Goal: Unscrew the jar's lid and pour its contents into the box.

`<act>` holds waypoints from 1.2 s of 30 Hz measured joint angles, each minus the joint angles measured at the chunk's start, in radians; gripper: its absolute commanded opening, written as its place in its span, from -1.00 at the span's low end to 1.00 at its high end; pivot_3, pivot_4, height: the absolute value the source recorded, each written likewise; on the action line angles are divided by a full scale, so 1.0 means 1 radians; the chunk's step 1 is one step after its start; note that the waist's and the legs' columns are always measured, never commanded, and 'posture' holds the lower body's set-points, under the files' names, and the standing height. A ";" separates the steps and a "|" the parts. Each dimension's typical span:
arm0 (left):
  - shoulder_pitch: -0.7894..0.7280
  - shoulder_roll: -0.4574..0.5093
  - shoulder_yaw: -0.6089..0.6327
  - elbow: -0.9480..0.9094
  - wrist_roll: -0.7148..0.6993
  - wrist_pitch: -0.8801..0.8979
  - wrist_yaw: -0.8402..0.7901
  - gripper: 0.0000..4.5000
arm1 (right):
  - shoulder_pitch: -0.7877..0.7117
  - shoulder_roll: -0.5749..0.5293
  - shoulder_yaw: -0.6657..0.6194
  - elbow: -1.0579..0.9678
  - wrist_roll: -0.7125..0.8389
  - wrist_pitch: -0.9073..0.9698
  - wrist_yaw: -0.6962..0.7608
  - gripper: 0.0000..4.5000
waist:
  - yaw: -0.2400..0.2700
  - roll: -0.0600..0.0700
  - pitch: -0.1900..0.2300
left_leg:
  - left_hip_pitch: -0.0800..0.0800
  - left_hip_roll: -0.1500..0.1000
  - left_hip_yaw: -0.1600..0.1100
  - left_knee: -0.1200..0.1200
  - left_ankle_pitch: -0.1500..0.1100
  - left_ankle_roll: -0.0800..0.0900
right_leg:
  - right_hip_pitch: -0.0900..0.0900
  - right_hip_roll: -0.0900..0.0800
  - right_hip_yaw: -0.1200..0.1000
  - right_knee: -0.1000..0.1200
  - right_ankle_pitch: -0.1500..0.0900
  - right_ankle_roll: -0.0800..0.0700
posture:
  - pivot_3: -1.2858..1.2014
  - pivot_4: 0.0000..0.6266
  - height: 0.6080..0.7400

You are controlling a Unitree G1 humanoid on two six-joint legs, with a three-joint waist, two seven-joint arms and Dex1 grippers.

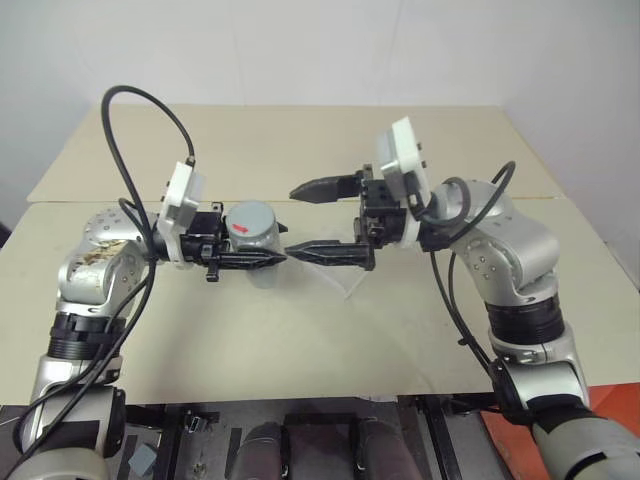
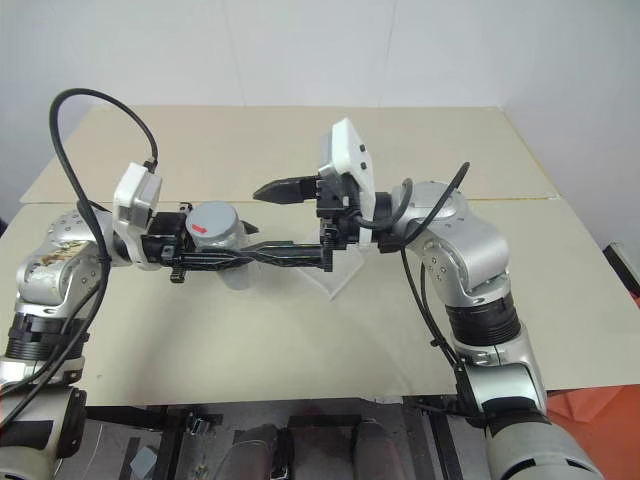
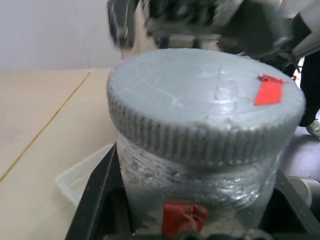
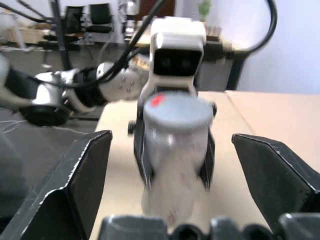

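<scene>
Left hand (image 1: 240, 257) is clamped on the jar (image 3: 192, 182), held above the worktop (image 1: 300, 330). Right hand (image 1: 325, 220), spread wide, is stationed at 3 o'clock. Lid (image 1: 250, 222) not yet removed; unscrewing and pouring remain.

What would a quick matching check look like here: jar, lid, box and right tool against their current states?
Things:
1. jar
2. lid
3. box
4. right tool

States:
A. open, fingers spread beside the jar
B. on the table below the jar
C. clamped in the left tool
D. on the jar, red mark on top

Pairs: 1-C, 2-D, 3-B, 4-A
</scene>
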 measured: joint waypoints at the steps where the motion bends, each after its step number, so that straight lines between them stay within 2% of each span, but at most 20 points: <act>1: -0.004 -0.006 -0.004 0.000 0.004 0.000 0.000 -0.13 | -0.001 0.016 0.006 -0.009 0.000 0.009 -0.025 0.99 | 0.001 0.000 0.000 | 0.000 0.000 0.000 0.000 0.000 0.000 | 0.000 0.000 0.000 0.000 0.000 0.000 | 0.03 -0.52 1.00; 9: -0.017 -0.025 -0.009 0.000 0.011 0.000 0.004 -0.13 | -0.039 0.089 0.094 0.008 -0.057 0.037 -0.158 0.99 | 0.000 0.000 0.000 | 0.000 0.000 0.000 0.000 0.000 0.000 | 0.000 0.000 0.000 0.000 0.000 0.000 | 0.03 -0.52 1.00; 20: -0.012 -0.020 -0.007 -0.001 0.011 0.006 0.029 -0.13 | -0.071 0.134 0.111 0.102 -0.100 0.037 -0.181 0.99 | 0.000 0.000 0.000 | 0.000 0.000 0.000 0.000 0.000 0.000 | 0.000 0.000 0.000 0.000 0.000 0.000 | 0.03 -0.52 1.00; 36: -0.001 0.017 0.014 -0.002 0.011 0.012 0.043 -0.13 | -0.065 0.011 0.076 0.104 -0.039 0.033 -0.124 0.99 | 0.000 0.000 0.000 | 0.000 0.000 0.000 0.000 0.000 0.000 | 0.000 0.000 0.000 0.000 0.000 0.000 | 0.03 -0.52 1.00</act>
